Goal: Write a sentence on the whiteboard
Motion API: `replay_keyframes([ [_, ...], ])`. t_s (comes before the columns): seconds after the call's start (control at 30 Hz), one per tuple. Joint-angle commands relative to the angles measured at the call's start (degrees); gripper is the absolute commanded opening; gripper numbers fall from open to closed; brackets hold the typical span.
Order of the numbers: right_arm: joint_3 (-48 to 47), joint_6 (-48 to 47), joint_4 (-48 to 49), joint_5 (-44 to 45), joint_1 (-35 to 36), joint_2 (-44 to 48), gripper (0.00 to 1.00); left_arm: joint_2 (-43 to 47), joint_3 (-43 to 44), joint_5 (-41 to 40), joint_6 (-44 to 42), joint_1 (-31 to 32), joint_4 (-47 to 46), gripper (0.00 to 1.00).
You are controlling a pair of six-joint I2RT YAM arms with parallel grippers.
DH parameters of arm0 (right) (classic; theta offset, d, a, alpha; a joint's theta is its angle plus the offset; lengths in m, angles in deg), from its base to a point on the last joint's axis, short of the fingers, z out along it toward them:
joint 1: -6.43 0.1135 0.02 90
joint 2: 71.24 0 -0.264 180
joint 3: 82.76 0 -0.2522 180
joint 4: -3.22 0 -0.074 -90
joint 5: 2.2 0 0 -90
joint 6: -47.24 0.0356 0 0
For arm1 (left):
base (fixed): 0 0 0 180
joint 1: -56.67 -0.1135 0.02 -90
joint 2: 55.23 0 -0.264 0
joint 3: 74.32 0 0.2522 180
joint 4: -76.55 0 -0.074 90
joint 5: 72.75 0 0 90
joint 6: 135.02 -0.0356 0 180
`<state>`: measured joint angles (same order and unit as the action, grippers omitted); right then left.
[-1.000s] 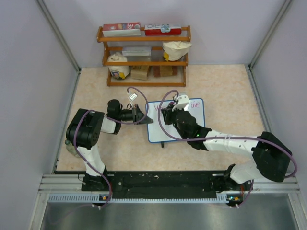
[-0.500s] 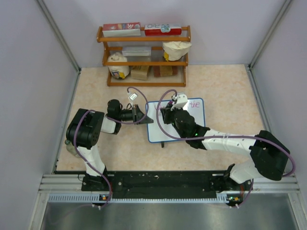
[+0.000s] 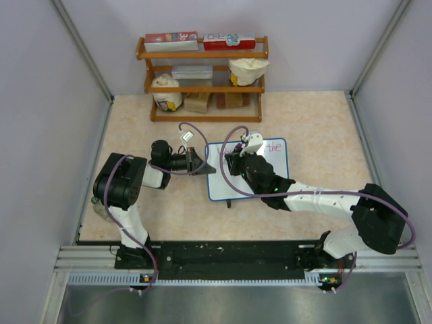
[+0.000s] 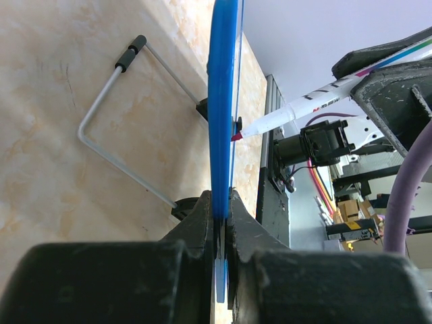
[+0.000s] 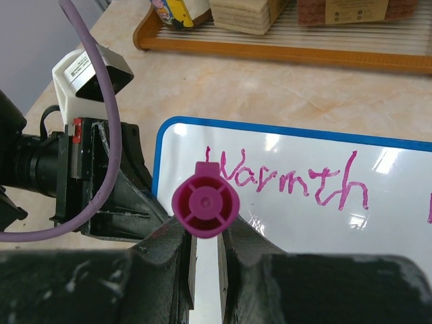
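Note:
The whiteboard (image 3: 219,185), white with a thin blue frame, stands on the table's middle. Pink writing reads "Warmth" (image 5: 290,181) in the right wrist view, and "the" (image 3: 274,146) shows at the board's top right. My left gripper (image 3: 202,167) is shut on the board's left edge; in the left wrist view the blue edge (image 4: 221,101) sits between my jaws (image 4: 221,210). My right gripper (image 3: 233,162) is shut on a pink marker (image 5: 206,200). The marker (image 4: 304,108) points at the board's face, its tip touching or just off the surface below the "W".
A wooden shelf (image 3: 202,74) with boxes, bags and packets stands at the back wall. The board's wire stand (image 4: 121,135) rests on the table behind it. Side walls close the table left and right. My left arm's camera (image 5: 91,67) sits beside the board.
My right gripper with the marker has shifted slightly left over the board. The left gripper and the board have not moved.

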<state>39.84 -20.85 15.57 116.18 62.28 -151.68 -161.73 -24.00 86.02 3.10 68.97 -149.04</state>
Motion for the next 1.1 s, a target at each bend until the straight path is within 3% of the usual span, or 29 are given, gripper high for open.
replay_keyframes([
  [0.0,-1.10,1.11,0.17,-1.05,0.92,-0.68,0.00,-0.55,0.62,-0.39,0.84,-0.08,-1.82,0.00],
  [1.07,3.73,3.40,-2.55,2.29,0.92,2.84,0.00,-0.55,0.53,-0.48,0.66,-0.08,-1.55,0.00],
])
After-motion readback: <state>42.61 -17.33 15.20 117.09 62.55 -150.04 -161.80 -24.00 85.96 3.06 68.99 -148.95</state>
